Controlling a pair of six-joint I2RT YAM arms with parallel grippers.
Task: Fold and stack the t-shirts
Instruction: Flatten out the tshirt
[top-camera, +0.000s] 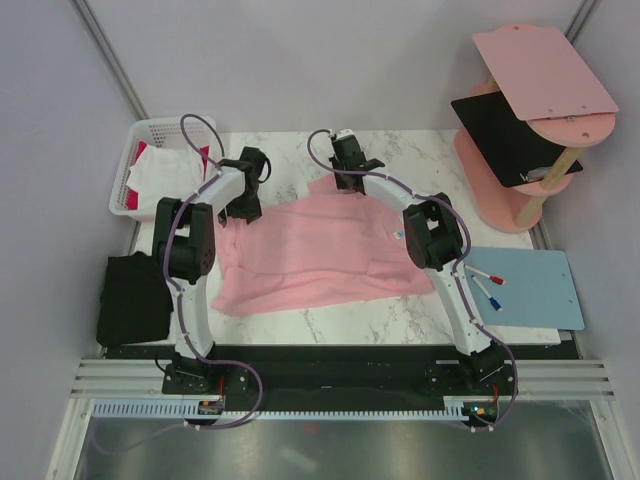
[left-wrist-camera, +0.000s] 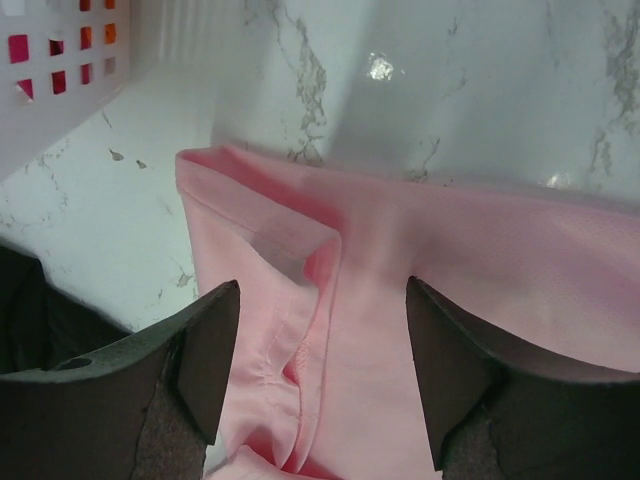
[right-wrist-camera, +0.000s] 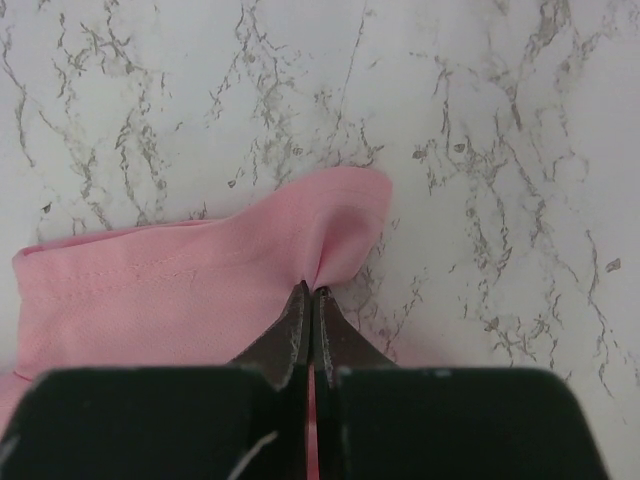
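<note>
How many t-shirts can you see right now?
3 clearly: a pink t-shirt spread on the table, a black t-shirt lying at its near left edge, and a white t-shirt in the basket. Red beneath the white may be another, hidden.

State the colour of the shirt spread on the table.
Light pink t-shirt, clearest in the top external view.

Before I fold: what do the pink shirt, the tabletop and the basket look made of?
Pink t-shirt: soft thin cloth, possibly cotton, matte; stitched hem, creases where pinched. Tabletop: marble-look, white with grey veins, glossy with light reflections; real stone or laminate, cannot tell. Basket: white rigid plastic, by its moulded square-holed walls.
</note>
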